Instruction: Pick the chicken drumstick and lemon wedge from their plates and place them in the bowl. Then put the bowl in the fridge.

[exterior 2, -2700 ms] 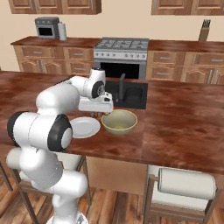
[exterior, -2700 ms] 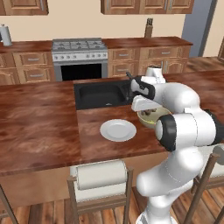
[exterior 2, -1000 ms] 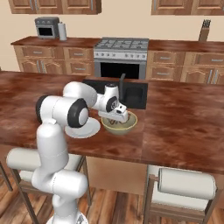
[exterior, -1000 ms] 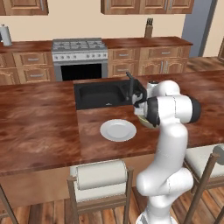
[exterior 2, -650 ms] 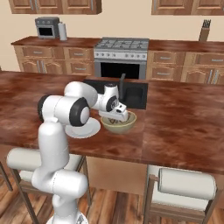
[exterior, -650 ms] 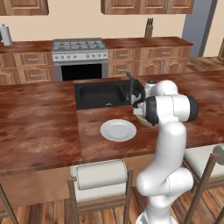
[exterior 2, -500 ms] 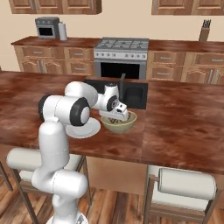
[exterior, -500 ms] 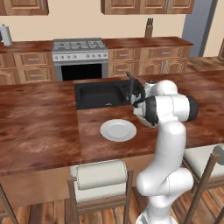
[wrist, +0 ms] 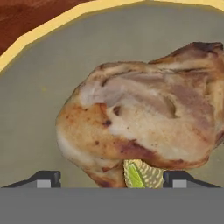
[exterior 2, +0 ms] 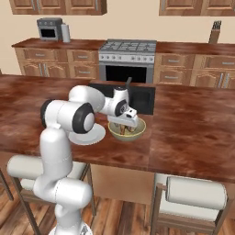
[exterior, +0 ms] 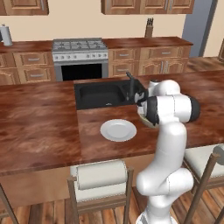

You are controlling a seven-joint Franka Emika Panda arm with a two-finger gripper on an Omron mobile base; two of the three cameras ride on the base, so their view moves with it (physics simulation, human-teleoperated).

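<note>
Tool (wrist: 111, 177) seen spread wide in the bowl (exterior 2: 127, 129), nothing gripped; lemon wedge (wrist: 139, 174) against drumstick (wrist: 144, 124).

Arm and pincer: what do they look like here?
The arm is glossy white, built of rounded tubular segments with dark grey rings at the joints. The pincer has a white boxy body with a black patch and two small dark finger tips. No cables are visible.

- A black sink (exterior: 103, 94) with a dark faucet (exterior: 130, 84) is set into the wooden island counter (exterior: 39, 127).
- A steel stove (exterior 2: 127, 58) stands against the far wall.
- A knife block (exterior 2: 214, 33) sits on the back counter.
</note>
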